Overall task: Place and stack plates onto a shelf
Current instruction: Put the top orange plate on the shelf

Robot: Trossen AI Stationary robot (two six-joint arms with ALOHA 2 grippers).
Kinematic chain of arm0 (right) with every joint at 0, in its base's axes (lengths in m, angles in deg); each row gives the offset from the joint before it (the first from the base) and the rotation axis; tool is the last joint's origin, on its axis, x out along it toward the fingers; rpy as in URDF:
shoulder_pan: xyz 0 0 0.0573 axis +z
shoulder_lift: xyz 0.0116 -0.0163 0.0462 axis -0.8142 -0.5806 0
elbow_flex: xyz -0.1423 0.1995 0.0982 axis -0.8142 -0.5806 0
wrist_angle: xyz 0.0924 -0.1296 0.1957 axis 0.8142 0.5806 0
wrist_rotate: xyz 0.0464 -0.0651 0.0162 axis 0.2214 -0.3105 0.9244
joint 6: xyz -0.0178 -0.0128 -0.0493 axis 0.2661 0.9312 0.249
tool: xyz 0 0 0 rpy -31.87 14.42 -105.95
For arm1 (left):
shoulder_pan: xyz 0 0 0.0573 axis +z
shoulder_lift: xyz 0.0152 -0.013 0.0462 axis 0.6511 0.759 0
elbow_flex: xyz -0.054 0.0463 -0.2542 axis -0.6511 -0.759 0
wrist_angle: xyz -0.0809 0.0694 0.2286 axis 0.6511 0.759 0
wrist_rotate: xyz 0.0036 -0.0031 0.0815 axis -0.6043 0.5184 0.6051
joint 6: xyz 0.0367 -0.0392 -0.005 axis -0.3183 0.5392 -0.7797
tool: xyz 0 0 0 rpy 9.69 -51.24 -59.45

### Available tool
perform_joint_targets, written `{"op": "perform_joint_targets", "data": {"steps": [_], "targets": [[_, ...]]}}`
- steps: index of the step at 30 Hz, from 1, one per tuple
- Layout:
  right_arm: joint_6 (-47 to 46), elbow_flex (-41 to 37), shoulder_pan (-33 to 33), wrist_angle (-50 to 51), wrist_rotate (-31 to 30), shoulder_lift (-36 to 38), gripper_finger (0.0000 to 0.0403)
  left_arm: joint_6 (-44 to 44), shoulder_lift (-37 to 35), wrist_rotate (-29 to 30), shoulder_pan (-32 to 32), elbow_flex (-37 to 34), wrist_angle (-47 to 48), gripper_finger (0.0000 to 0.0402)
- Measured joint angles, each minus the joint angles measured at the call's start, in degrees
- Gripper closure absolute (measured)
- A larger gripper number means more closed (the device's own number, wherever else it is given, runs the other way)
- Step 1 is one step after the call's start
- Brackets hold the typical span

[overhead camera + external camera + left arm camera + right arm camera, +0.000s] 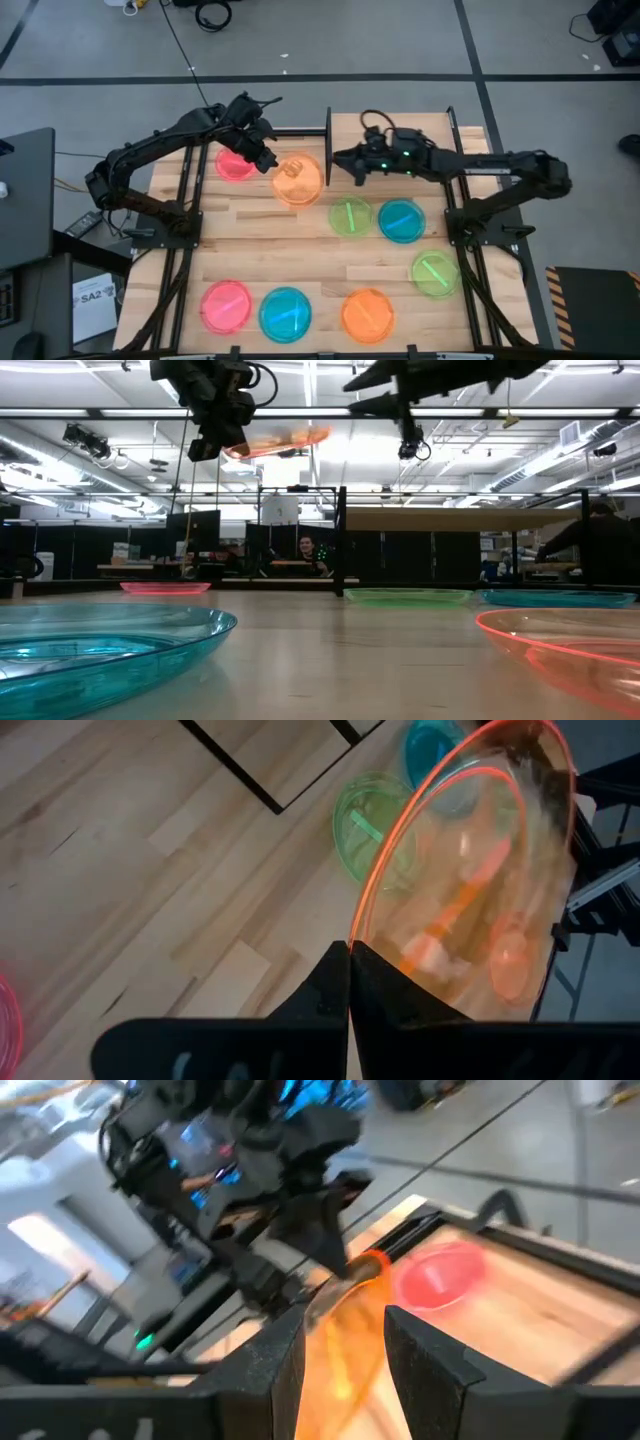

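High view — the left gripper (266,160), clamped on the rim of the raised orange plate (297,181), holds it between both arms; the right gripper (340,163), jaws spread, faces the plate's opposite edge, just beside it.

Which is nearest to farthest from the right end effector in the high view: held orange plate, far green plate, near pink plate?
From the right end effector:
1. Held orange plate, just left, raised.
2. Far green plate, on the table below it.
3. Near pink plate, front-left corner.
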Motion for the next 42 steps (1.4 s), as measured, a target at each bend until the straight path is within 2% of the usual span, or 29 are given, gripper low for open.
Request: {"op": "perform_joint_targets", "data": {"steps": [4, 11, 27, 42], "targets": [[0.0, 3.1, -0.4, 0.0, 2.4, -4.5, 0.0258, 0.0, 0.0, 0.0, 0.0, 0.0, 0.0, 0.0398], [0.2, 4.8, -0.5, 0.0, 2.7, -8.9, 0.0258, 0.0, 0.0, 0.0, 0.0, 0.0, 0.0, 0.0398], [1.2, 4.8, -0.4, 2.5, 4.0, -10.1, 0.0260, 0.2, 0.0, 0.0, 0.0, 0.0, 0.1, 0.0398], [1.2, 4.8, -0.4, 3.4, 4.0, -10.1, 0.0332, 0.2, 0.0, 0.1, 0.0, 0.0, -0.7, 0.0398]]}}
